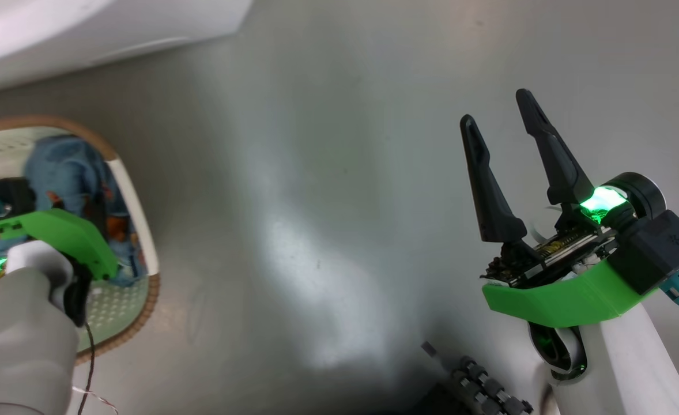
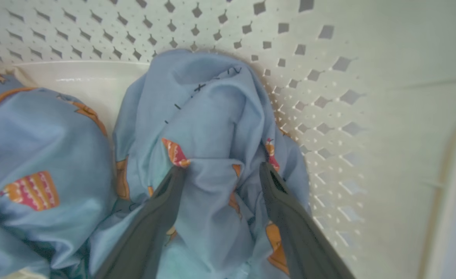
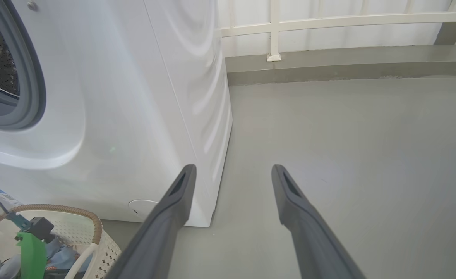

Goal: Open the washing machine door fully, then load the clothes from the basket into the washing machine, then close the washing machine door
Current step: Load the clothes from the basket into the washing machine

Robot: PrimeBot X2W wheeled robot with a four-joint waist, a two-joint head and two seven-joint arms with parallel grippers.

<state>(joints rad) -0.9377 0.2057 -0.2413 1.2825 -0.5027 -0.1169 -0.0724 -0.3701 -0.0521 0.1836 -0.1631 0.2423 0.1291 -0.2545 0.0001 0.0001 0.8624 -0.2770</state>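
The cream perforated basket (image 1: pixel 138 202) with a brown rim stands on the floor at the left. Light blue printed clothes (image 2: pixel 197 116) lie heaped inside it. My left gripper (image 2: pixel 223 170) is down in the basket, open, its two fingers straddling a raised fold of the blue cloth. In the head view the left wrist's green bracket (image 1: pixel 68 233) partly hides those fingers. My right gripper (image 1: pixel 498 109) hangs open and holds nothing above bare floor. The white washing machine (image 3: pixel 135 97) shows its drum opening and grey gasket (image 3: pixel 32 77). The washing machine door is out of view.
Grey floor (image 1: pixel 328 202) stretches between the basket and my right arm. The washing machine's white lower edge (image 1: pixel 86 34) runs behind the basket. A low kerb and white railing (image 3: pixel 328 23) close off the far side. A ribbed dark cable (image 1: pixel 483 383) lies near my base.
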